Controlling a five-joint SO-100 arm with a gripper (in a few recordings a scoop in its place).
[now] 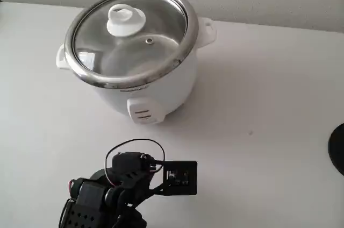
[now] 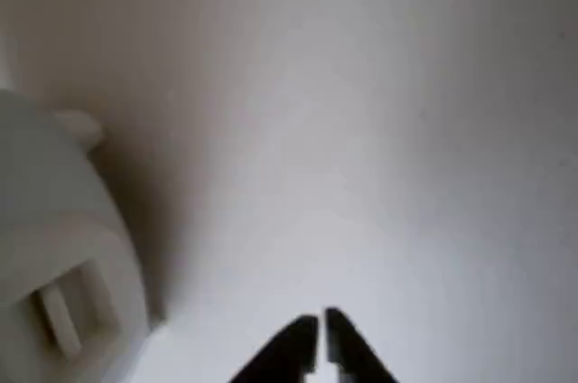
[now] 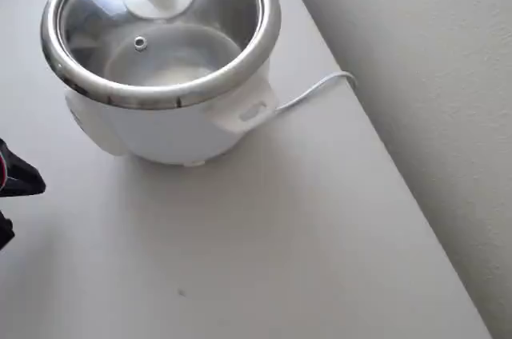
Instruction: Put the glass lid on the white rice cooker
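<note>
The tool (image 2: 318, 322) had its black fingers nearly pinched together, holding nothing, low above the bare desk (image 2: 379, 148). It sat well apart from the cooker (image 1: 137, 85), in front of the switch panel (image 1: 144, 112); this looked like a parked pose, job done. The lid (image 1: 131, 34) rested on the cooker's steel rim, white knob (image 1: 126, 20) up, vent hole (image 1: 150, 40) beside the knob. It looked level and centred, so likely seated. A white cord (image 3: 316, 89) trailed off behind the cooker.
</note>
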